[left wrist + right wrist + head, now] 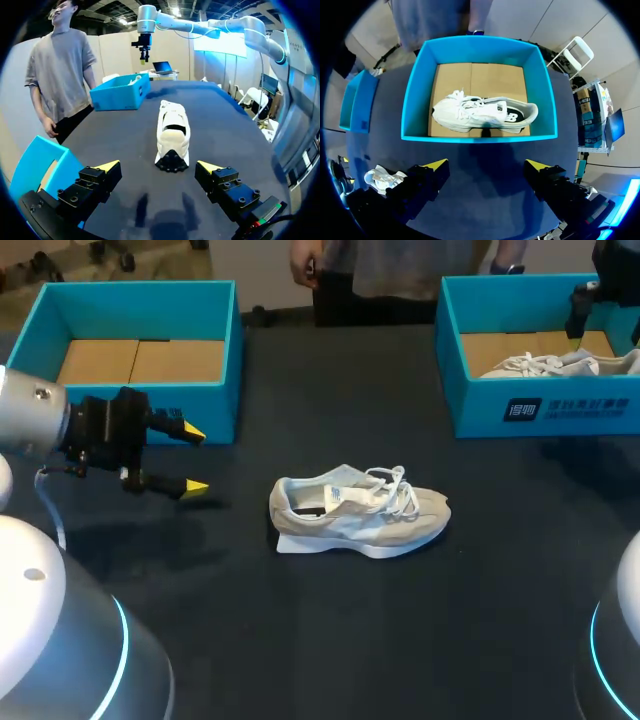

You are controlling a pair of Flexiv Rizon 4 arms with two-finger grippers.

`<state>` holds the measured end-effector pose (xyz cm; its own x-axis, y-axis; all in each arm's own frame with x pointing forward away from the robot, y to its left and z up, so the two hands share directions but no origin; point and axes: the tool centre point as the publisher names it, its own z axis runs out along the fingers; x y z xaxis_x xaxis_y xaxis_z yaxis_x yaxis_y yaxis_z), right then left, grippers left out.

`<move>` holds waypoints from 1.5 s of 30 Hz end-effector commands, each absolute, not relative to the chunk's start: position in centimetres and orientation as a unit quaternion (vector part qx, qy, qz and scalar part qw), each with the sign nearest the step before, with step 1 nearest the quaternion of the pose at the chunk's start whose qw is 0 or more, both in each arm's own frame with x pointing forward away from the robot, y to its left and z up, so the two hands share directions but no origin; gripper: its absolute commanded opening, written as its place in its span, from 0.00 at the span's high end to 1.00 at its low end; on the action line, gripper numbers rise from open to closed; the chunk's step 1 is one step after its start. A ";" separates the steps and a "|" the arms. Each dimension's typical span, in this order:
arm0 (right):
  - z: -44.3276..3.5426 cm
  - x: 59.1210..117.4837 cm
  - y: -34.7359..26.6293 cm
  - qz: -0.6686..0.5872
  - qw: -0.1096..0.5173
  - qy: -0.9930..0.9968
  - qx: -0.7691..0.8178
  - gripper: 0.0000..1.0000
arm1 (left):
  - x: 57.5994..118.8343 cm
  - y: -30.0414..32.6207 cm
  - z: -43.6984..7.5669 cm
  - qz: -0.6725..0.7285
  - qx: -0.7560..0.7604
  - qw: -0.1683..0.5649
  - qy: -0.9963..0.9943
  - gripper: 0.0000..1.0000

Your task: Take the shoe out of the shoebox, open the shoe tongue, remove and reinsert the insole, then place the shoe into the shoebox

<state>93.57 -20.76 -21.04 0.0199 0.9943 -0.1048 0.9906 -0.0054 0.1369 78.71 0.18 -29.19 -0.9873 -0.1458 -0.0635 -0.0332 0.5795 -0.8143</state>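
Tool state, left side: your left gripper [195,458] stands wide open, yellow tips well apart, nothing held. It hangs low over the tabletop [300,640] near the left edge, just in front of the near right corner of the left shoebox [140,287], not touching it. The fingers slant down across the tabletop toward the right edge.

The shoe [360,512] lies straight ahead of those fingers, near the middle of the tabletop and apart from the tips. It is upright on its sole, heel toward the left gripper, toe toward the right edge, laces loose on top. From the left wrist you see the heel lined up with the gap between the two fingers.

Your left arm [30,420] comes in low from the left edge, wrist turned so one finger is farther back than the other.

Your right gripper [486,164] is also wide open and holds nothing. It hangs above the right shoebox [540,405] at the far right corner, pointing straight down. Your right arm [225,25] reaches in high over that corner.

The right shoebox holds a second shoe [485,114], pale, lying lengthwise on the cardboard floor. The left shoebox, at the far left corner, shows its cardboard floor.
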 end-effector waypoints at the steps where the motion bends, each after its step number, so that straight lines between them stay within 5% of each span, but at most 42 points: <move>1: -21.1 93.5 -20.8 0.012 0.087 0.700 0.709 0.00 | 78.2 0.2 -29.2 -0.454 -0.057 0.076 0.886 0.00; 45: -21.1 93.5 -20.8 0.012 0.087 0.700 0.709 0.00 | 78.1 -4.2 -37.2 -0.490 -0.044 0.037 0.870 0.00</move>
